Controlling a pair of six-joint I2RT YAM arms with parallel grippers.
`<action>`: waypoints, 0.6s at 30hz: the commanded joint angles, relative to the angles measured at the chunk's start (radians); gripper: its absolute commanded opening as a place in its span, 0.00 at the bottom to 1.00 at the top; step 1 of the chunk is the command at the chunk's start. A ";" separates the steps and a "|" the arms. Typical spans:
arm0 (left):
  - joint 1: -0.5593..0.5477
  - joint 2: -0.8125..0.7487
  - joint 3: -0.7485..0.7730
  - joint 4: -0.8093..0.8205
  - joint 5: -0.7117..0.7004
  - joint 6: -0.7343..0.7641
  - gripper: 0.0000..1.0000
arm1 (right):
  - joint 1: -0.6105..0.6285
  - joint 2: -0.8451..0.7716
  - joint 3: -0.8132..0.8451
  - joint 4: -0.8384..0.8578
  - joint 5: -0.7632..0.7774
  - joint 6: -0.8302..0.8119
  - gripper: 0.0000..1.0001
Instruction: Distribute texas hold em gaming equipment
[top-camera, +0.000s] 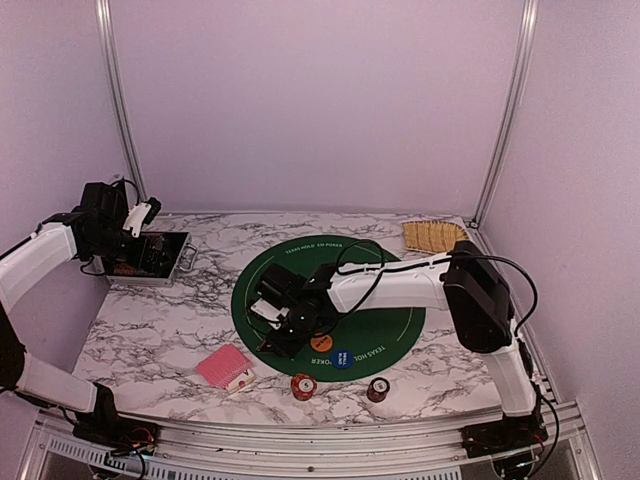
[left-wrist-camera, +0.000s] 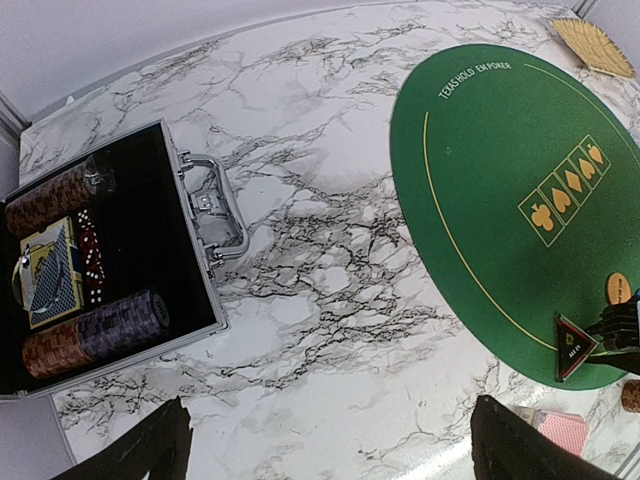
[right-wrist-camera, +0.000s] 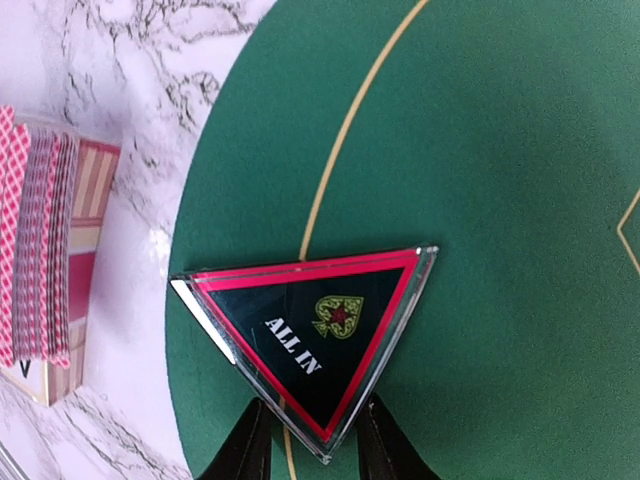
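Dark triangular plastic marker (right-wrist-camera: 310, 340) flat on round green mat (right-wrist-camera: 500, 150), corner pointing into right pincer (right-wrist-camera: 315, 425). Pincer clenched on that corner.

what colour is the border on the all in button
Red: the all in button has a red border round a black face. Best seen in the right wrist view.

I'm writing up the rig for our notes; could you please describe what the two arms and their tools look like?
Both the left arm and right arm have smooth white shells between bulky black joints. Thin black cables loop along the right one. The left tool and right tool each end in two black fingers.
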 joint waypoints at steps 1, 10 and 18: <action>0.005 -0.007 0.031 -0.028 0.011 -0.002 0.99 | -0.024 0.076 0.090 0.058 0.027 0.040 0.30; 0.006 -0.010 0.030 -0.029 0.017 -0.002 0.99 | -0.060 0.240 0.357 0.056 0.112 0.144 0.28; 0.005 -0.009 0.027 -0.029 0.017 0.001 0.99 | -0.074 0.258 0.406 0.057 0.126 0.146 0.34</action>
